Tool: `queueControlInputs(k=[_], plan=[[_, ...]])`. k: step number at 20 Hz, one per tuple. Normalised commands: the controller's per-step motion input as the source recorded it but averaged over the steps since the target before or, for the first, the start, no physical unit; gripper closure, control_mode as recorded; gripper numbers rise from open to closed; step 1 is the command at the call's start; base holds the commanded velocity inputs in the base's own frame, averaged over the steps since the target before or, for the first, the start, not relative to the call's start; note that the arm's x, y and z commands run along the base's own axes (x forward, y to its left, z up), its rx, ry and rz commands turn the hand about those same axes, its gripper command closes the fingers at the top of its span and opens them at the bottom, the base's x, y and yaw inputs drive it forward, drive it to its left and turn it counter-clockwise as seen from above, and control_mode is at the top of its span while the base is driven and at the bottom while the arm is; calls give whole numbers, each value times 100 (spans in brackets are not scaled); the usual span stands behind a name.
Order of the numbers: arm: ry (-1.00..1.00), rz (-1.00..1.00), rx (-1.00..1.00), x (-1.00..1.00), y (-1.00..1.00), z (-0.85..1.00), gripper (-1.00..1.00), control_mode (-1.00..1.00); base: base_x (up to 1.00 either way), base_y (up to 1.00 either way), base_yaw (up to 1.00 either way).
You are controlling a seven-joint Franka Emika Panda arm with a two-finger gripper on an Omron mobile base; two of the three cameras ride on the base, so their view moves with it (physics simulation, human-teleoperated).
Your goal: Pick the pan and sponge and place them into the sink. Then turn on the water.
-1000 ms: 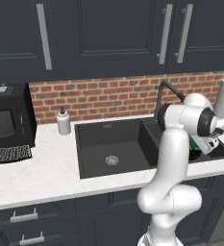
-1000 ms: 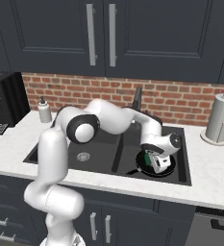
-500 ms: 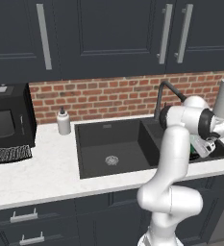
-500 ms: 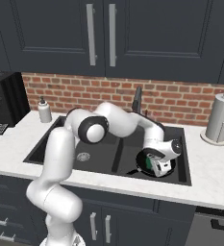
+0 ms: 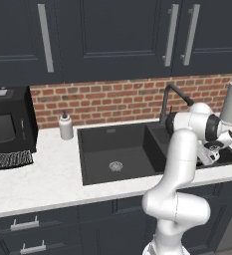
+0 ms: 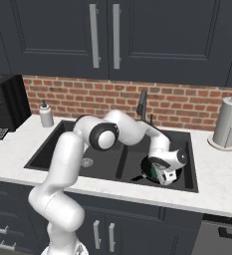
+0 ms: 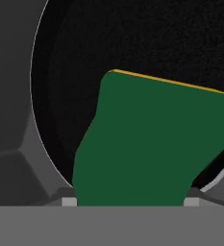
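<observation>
Gripper (image 6: 163, 175) low in the smaller right basin of the sink (image 6: 58, 144), fingers clamped on the sponge (image 7: 152, 144), green face toward the hand camera. Pan (image 7: 132, 43) directly beneath, already in the basin. Judgement: part fingers fully, lift straight up; don't drag sponge out.

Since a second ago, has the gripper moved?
Yes. The gripper hangs over the pan in the sink's smaller basin, a little lower and farther from the faucet.
</observation>
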Motion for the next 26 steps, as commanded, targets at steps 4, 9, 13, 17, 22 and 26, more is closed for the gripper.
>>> queueControlInputs(k=[4, 9, 13, 17, 22, 26], plan=[[0, 1, 0, 28, 0, -27, 100, -100, 0, 0, 0], [0, 2, 0, 34, -1, -19, 100, -100, 0, 0, 0], [0, 3, 0, 35, 0, -11, 100, -100, 0, 0, 0], [0, 2, 0, 29, 0, -7, -100, -100, 0, 0, 0], [-2, 2, 0, 11, -5, -2, -100, -100, 0, 0, 0], [-12, 2, 3, 0, -11, 0, -100, -100, 0, 0, 0]])
